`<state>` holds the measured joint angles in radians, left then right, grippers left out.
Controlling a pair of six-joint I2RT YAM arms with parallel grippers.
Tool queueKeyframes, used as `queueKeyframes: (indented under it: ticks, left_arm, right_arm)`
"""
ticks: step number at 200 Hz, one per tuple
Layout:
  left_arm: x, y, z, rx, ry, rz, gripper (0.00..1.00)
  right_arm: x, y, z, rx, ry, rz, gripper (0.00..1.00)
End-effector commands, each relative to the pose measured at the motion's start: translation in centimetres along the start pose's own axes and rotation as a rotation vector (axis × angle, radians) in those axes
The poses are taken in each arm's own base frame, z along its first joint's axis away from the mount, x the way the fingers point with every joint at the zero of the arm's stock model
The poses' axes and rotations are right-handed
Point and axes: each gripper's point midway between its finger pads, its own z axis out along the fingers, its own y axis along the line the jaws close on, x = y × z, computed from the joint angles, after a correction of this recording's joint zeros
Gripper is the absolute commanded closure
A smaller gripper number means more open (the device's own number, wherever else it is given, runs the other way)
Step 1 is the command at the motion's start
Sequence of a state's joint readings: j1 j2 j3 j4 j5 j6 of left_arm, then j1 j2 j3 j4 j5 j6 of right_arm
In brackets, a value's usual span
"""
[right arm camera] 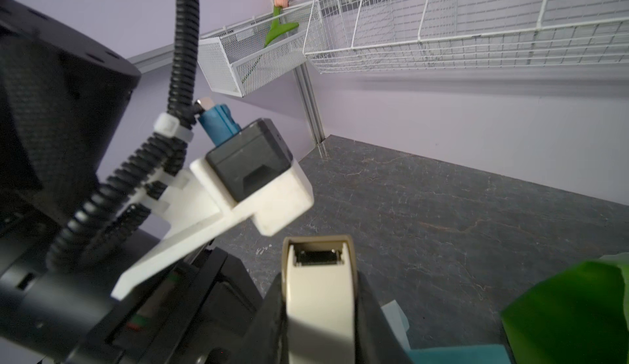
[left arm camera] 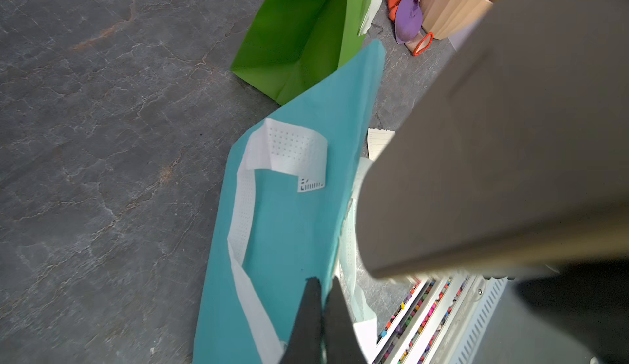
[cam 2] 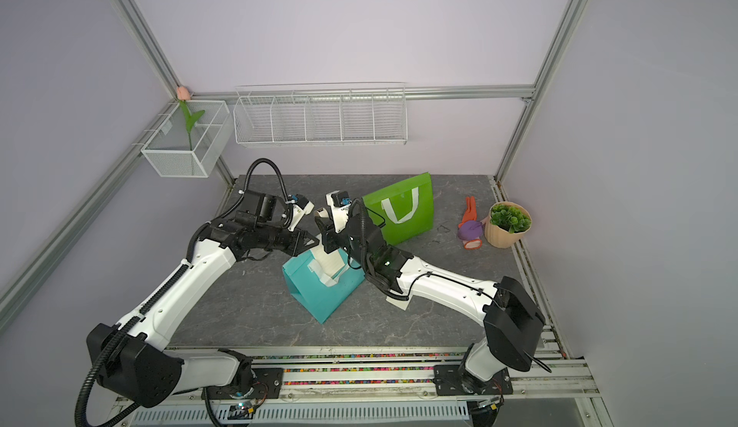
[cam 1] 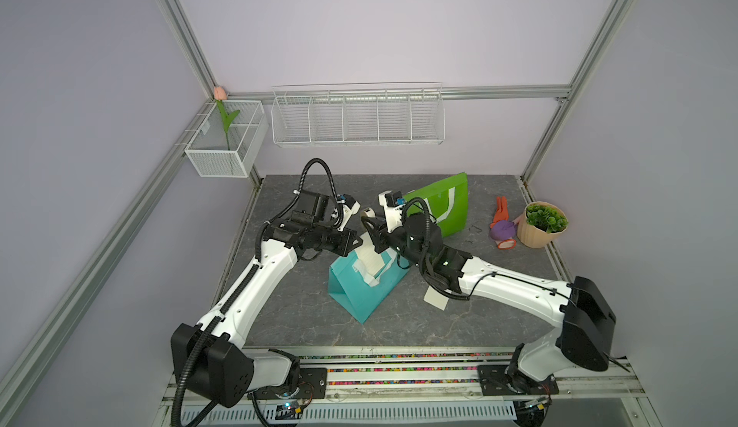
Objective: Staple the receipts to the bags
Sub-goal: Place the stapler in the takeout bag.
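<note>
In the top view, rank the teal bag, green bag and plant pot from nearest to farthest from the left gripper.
1. teal bag, right at the left gripper.
2. green bag, farther back, rightward.
3. plant pot, far right edge.

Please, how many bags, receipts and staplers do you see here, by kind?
Bags: 2, teal bag and green bag
Receipts: 2, receipt on bag, loose receipt
Stapler: 1
Total: 5
</note>
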<state>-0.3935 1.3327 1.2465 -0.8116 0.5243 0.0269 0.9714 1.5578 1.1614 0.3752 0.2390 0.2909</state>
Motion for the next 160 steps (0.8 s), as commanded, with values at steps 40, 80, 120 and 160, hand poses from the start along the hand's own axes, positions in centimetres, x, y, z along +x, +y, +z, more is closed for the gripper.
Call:
queueKeyframes:
  ticks: [40,80,120,160]
  left_arm:
    - [-0.9,-0.3,-0.1,0.005,-0.031,-0.008,1.0]
    - [-1.3,-0.2,-0.3,0.001,-0.046,-0.015,1.0]
    - [-1.3,0.4,-0.3,-0.016,-0.05,-0.035,1.0]
    - [-1.5,0.3,-0.7,-0.008,-0.07,-0.042,1.0]
  right_arm:
    - [-1.2,0.2,1.2,0.02,-0.081,-0.018,0.93]
    - [0.5,0.1,1.3,0.035,-0.059,-0.03,0.93]
    - [1.2,0.3,0.8,0.064,-0.053,-0.062,0.93]
    - [2.1,0.0,0.7,0.094,-0.039,-0.088,0.93]
